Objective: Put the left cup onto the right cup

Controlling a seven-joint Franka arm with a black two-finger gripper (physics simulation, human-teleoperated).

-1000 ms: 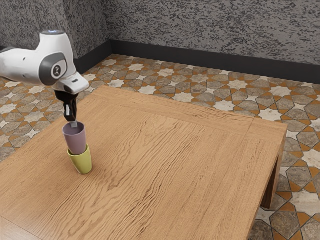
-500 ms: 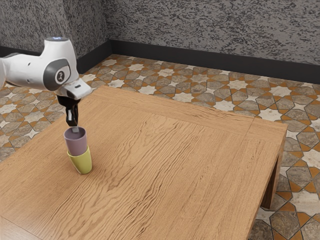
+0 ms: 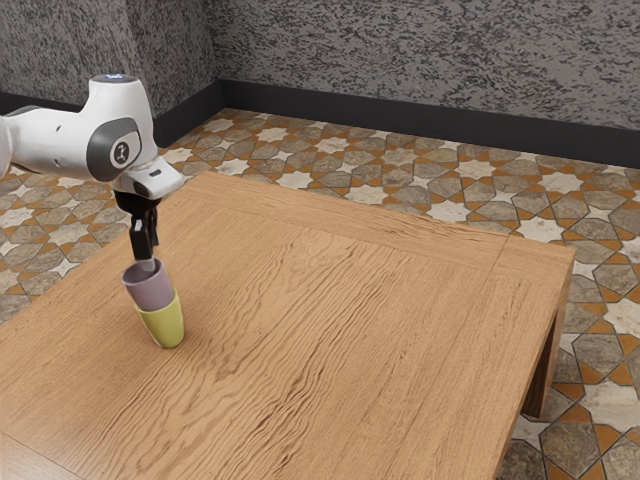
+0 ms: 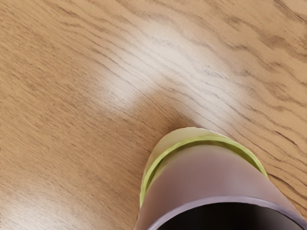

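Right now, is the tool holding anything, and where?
I cannot tell. The tool is at the rim of the purple cup, which sits tilted in the yellow cup.

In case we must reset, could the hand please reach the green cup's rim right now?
Probably not: the purple cup sits nested in the green cup, filling its mouth under the hand.

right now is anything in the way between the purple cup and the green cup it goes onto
Nothing visible does. The purple cup already sits nested in the yellow-green cup, tilted slightly, with the tool at its rim.
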